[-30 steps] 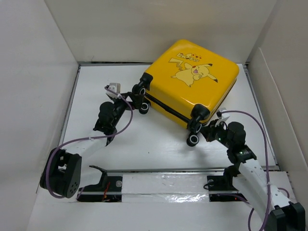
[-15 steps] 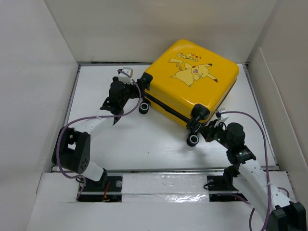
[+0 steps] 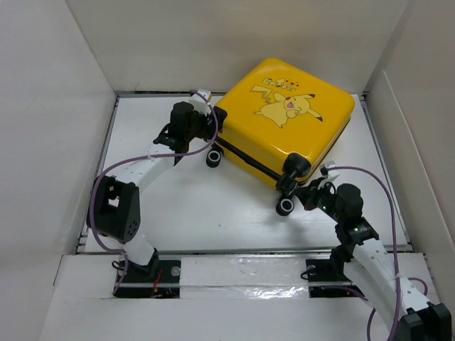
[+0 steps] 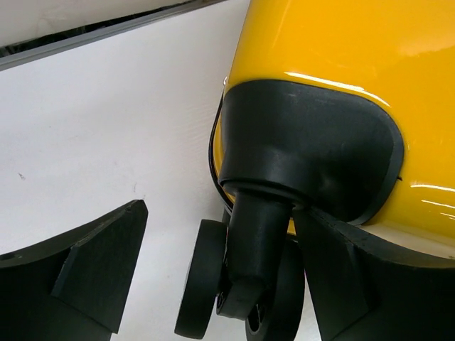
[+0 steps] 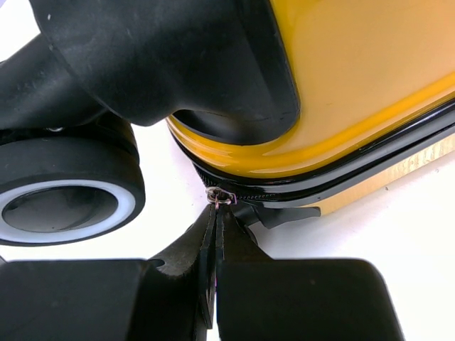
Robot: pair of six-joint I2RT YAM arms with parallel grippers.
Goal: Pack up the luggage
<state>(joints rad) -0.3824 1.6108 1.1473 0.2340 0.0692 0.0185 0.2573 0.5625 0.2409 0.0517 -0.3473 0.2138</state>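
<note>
The right hand (image 3: 313,193), at about 3 o'clock on the white bench (image 3: 185,213), has its fingers (image 5: 284,298) pressed together, clamped on the small metal zipper pull (image 5: 221,197) at the luggage's black seam. Just to the 9 o'clock side of it stands a black caster with a white ring (image 5: 64,202), under a black corner housing.

The luggage (image 3: 284,114) lies closed and flat on the bench toward 1 o'clock, turned diagonally, its yellow shell up. The shell carries a Pikachu print (image 3: 284,105) with a line of yellow lettering and small red hearts above it; the lettering is too small to read.

Farther back, at about 11 o'clock, the left hand (image 3: 206,117) sits at the luggage's other wheeled corner. Its fingers (image 4: 92,277) are spread apart, one on either side of the double black wheel (image 4: 202,280) and its stem, and neither visibly touches the wheel.
</note>
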